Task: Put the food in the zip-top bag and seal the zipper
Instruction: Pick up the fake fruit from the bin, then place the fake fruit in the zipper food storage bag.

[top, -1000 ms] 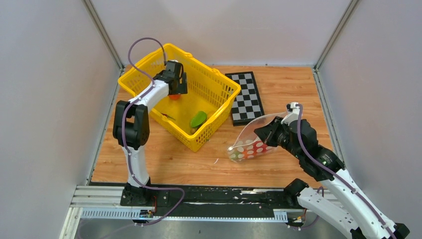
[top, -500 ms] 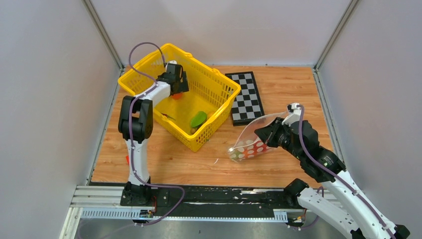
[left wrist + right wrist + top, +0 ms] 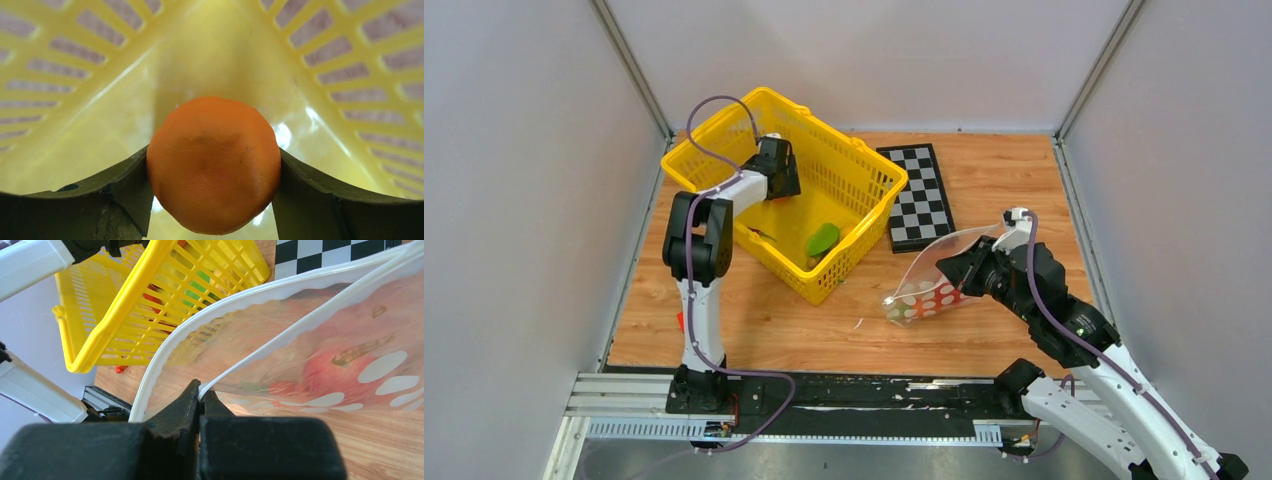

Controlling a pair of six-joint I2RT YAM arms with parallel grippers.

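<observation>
In the left wrist view an orange [image 3: 213, 165] fills the gap between my left gripper's [image 3: 213, 153] fingers, which touch it on both sides, low in a corner of the yellow basket [image 3: 220, 45]. From above, the left gripper [image 3: 779, 180] reaches down inside the basket [image 3: 718, 125]. A green pepper [image 3: 822, 238] and a thin red chili [image 3: 761, 234] lie on the basket floor. My right gripper [image 3: 201, 388] is shut on the zipper [image 3: 235, 299] edge of the zip-top bag [image 3: 350, 330], holding its mouth open. A red tomato [image 3: 335, 370] shows inside the bag [image 3: 929, 290].
A black-and-white checkerboard [image 3: 916, 195] lies behind the bag, beside the basket. A small red block [image 3: 680, 321] sits on the wood by the left arm's base. Grey walls close in the table on three sides.
The left gripper has dropped lower into the basket's far corner and its fingers have closed in onto the orange. The right arm and the bag have stayed put.
</observation>
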